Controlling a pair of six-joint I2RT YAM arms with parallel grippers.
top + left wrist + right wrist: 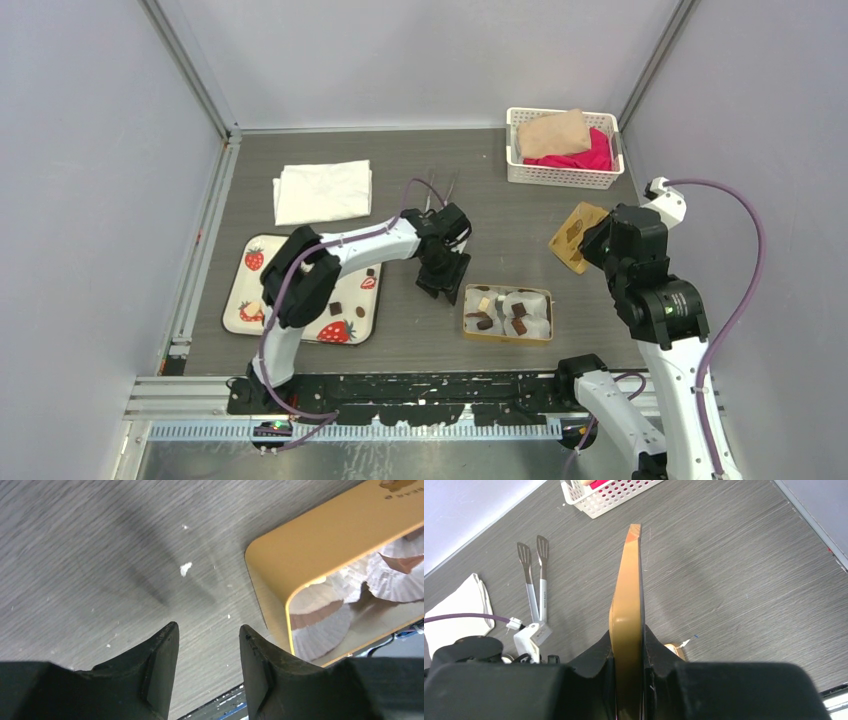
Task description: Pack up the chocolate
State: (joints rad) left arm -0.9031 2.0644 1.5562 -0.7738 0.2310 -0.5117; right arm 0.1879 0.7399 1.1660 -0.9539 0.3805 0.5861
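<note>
Chocolate (519,326) is in neither gripper. The left gripper (207,630) hangs low over the bare table (100,555), jaws apart with nothing between them, just beside the left wall of the golden box (320,545). A few pale crumbs (185,569) lie on the wood ahead of it. Inside the box, dark squares and at least one cream piece sit among white pleated paper cups (395,580). More chocolate lies loose on the strawberry tray (245,290), well to the left, under the left arm.

The right gripper (628,635) is clamped on the golden-yellow lid (626,580), held edge-on and raised off the table to the right of the box. Beyond it are a pair of tongs (534,580) and a white basket (604,500).

Judging from this, packing is partly done: several pieces are not yet in the box.

Risks from here:
- The left fingers are so close to the box wall that a sideways or downward move could knock the light box and tip pieces out of their cups.
- The pieces are tiny, so an off-centre pinch could flick one across the tray or crush it.
- The lid is held by one edge only. It could pivot in the grip, and lowering it before the left arm is out of the way could make the two arms collide.
</note>
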